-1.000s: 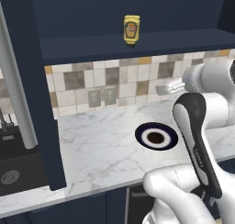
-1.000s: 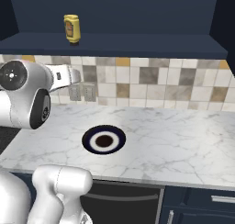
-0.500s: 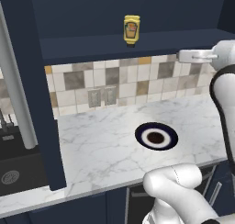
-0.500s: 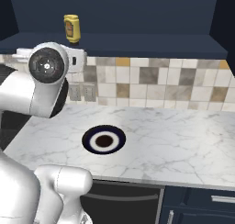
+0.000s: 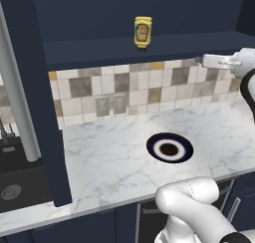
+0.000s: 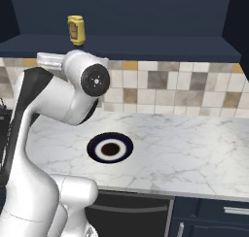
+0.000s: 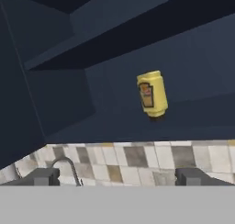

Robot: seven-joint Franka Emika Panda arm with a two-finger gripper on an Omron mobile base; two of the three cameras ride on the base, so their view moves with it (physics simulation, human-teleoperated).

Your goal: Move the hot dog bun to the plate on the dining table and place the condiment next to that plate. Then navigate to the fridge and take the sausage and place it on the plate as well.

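Squat yellow squeeze bottle with orange-red label (image 5: 143, 32) upright on dark navy shelf (image 5: 149, 47) above tiled backsplash. Two-finger gripper (image 7: 117, 177) spread wide, empty, well apart from bottle. Navy-rimmed white plate (image 5: 170, 148) on marble counter (image 5: 109, 162) below.

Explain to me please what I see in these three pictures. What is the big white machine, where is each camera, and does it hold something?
The white machine is a robot arm on a driving base, in a simulated kitchen. Two pictures come from cameras on the base, behind the arm, one to its left and one to its right. The third comes from a camera on the hand, looking along the gripper; its two dark fingertips stand wide apart, so it is open and holds nothing.

On the marble counter lies a navy-rimmed plate with a white centre and a dark middle. Above, on a dark shelf, stands the condiment, a yellow bottle. The hand camera looks toward the bottle, which appears tilted there only because the hand is rolled.
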